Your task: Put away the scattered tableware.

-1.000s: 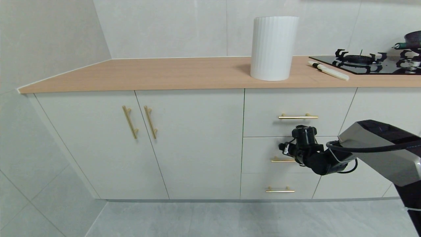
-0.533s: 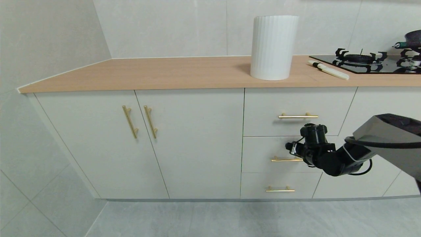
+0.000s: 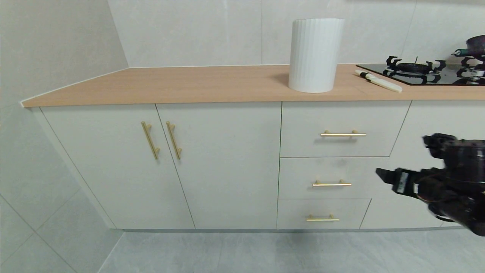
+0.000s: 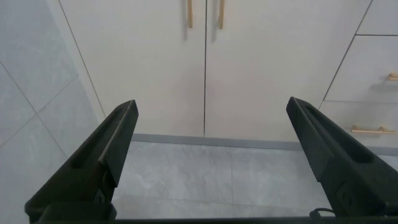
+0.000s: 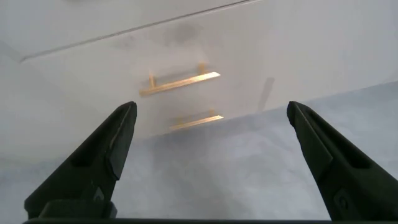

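Note:
A pale knife point(image 3: 378, 80) lies on the wooden counter point(image 3: 189, 85) between a tall white ribbed container point(image 3: 316, 55) and the hob point(image 3: 416, 72). My right gripper point(image 3: 390, 177) hangs low at the right, in front of the cabinet and to the right of the middle drawer's gold handle point(image 3: 332, 184). In the right wrist view the right gripper point(image 5: 210, 109) is open and holds nothing, with two drawer handles point(image 5: 180, 82) beyond it. My left gripper point(image 4: 210, 107) is open and holds nothing, low over the floor and facing the double cupboard doors point(image 4: 205, 56).
Three shut drawers point(image 3: 337, 129) stack under the counter, right of the two cupboard doors point(image 3: 163, 163). A dark pan point(image 3: 475, 43) sits on the hob at the far right. A tiled wall point(image 3: 49, 45) closes the left side. Grey floor point(image 3: 246, 252) lies open before the cabinets.
My right arm has drawn back to the right, away from the middle drawer's handle. The drawers stay shut and the things on the counter have not moved.

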You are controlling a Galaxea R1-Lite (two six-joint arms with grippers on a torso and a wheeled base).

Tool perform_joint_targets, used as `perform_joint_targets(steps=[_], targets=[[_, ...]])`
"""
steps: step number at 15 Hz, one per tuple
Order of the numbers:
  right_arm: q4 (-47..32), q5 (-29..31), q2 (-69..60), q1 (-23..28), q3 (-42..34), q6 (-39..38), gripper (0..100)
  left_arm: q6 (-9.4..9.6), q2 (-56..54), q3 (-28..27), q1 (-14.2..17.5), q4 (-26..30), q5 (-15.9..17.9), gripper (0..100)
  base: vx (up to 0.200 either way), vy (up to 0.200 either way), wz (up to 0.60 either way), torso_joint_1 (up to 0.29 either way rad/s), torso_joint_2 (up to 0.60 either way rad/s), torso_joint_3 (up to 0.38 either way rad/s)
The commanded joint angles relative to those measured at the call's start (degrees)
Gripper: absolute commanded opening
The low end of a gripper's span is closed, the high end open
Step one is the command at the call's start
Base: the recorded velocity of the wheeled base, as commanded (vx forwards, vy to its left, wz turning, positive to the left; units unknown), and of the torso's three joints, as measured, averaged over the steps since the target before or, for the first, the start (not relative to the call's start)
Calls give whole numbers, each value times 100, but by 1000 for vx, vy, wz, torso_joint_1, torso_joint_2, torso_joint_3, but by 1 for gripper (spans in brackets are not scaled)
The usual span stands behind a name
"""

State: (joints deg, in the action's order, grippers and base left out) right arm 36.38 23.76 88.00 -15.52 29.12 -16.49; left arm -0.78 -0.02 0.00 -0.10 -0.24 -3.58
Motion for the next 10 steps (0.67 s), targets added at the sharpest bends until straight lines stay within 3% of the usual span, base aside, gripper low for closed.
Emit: perform_joint_targets(steps=[1,3,10], targets=[[-263,428,-2964,436,-1524,797,100,-1,2,0,1,-2,-2,100,0,0,0,0,0,0],[-1062,314,-4362,963,-1524,1395,100,-1,2,0,1,-2,-2,100,0,0,0,0,0,0],[-4156,-29,-7816,945,-1524,2054,100,-1,2,0,1,-2,-2,100,0,0,0,0,0,0]])
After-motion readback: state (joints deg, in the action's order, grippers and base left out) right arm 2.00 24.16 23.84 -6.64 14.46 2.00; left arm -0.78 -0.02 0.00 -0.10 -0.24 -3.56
